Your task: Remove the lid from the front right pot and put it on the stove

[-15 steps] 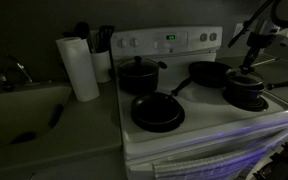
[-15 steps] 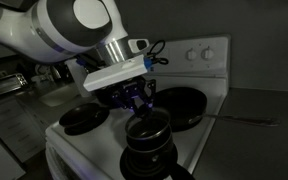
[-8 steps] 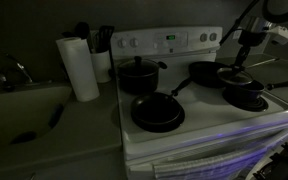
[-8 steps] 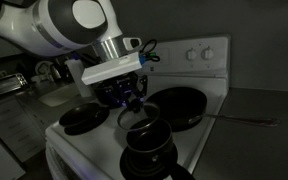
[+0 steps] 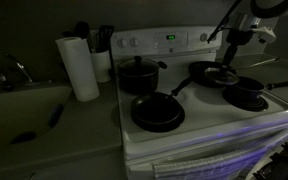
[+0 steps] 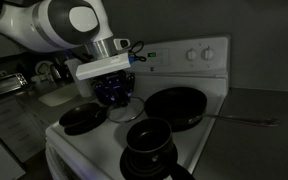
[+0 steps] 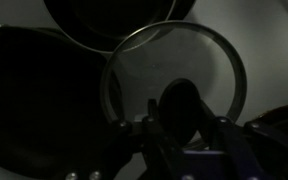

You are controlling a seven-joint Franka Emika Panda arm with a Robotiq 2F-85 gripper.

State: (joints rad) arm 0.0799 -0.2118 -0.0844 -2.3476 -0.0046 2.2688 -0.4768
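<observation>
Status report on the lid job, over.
Gripper shut on the lid by its knob. Lid off the pot, over bare stove top; contact unclear. Frying pans close around it.

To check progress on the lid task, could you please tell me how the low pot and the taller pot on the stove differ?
The low pot is uncovered, its lid held up by the claw; the taller pot is covered. The low pot is a small saucepan; the taller pot stands higher. The low pot sits at the front of the stove, the taller pot at the back. Both are black.
</observation>
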